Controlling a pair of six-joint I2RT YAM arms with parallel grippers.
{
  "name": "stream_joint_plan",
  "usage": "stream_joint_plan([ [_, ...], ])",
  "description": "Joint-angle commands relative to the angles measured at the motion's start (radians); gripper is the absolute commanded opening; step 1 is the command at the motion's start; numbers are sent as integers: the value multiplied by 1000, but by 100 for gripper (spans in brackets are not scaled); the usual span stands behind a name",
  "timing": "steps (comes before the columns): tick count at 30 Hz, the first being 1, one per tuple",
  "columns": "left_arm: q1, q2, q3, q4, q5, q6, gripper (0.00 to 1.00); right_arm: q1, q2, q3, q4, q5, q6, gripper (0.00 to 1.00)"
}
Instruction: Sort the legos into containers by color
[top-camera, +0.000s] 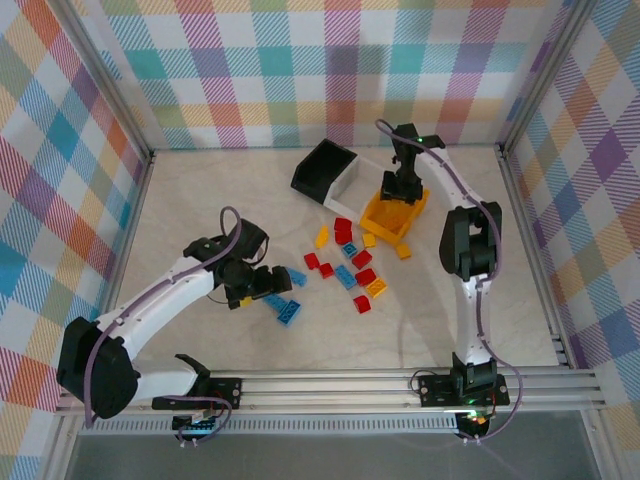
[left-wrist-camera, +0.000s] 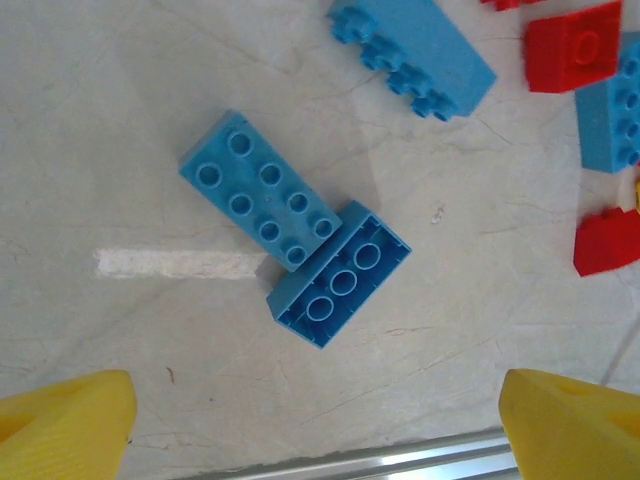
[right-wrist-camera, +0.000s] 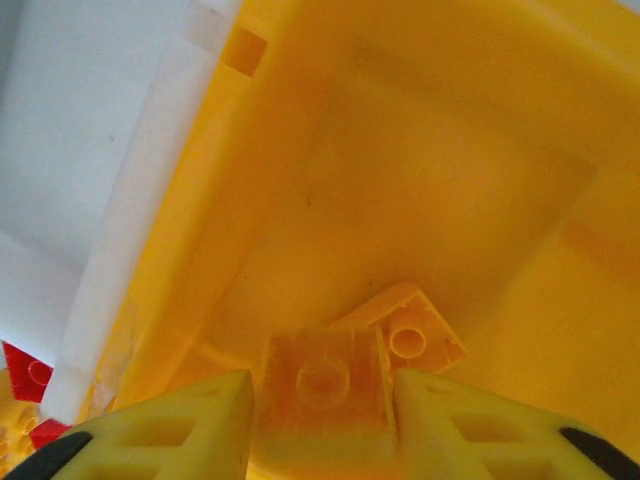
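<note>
Right arm (top-camera: 465, 240) stretched forward, hand (right-wrist-camera: 322, 395) in yellow-orange bin (right-wrist-camera: 450, 150), orange brick (right-wrist-camera: 325, 435) between fingers (right-wrist-camera: 170, 430)

A: Where can we pass around the yellow-orange bin (top-camera: 388, 226)?
B: Far to its left the counter (top-camera: 200, 190) lies bare. To its right our right arm (top-camera: 468, 245) stands near. On its near side scattered bricks (top-camera: 345, 262) crowd together.
A: And inside it?
B: Tight. Our right end effector (right-wrist-camera: 322, 380) sits between its walls, one yellow brick (right-wrist-camera: 320, 420) between the fingers, another brick (right-wrist-camera: 412, 335) just behind.
A: Its far-left side?
B: Blocked: the white bin (top-camera: 358, 178) just beside it, the black bin (top-camera: 320, 165) beyond.
</note>
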Motion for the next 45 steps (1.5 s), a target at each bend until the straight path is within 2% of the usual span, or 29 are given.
stream_joint_plan([
  [1,-7,4,-44,-4,-15,-148,93,1,1,74,-33,-28,-5,48],
  [4,-5,28,-66,32,-17,-235,93,1,-8,84,-49,-30,-5,55],
  [9,21,107,-68,67,-15,-272,89,2,-124,5,-58,-59,13,57],
  [17,49,246,-54,147,-33,-297,79,32,-489,-466,73,-166,82,58],
  [23,84,329,-34,192,-16,-296,78,54,-647,-677,111,-192,110,58],
  [28,84,398,-13,221,-11,-292,77,60,-701,-748,127,-219,131,58],
  [33,83,457,21,239,2,-289,71,87,-722,-766,129,-214,144,58],
  [45,83,500,105,221,12,-261,42,110,-762,-810,141,-225,165,58],
])
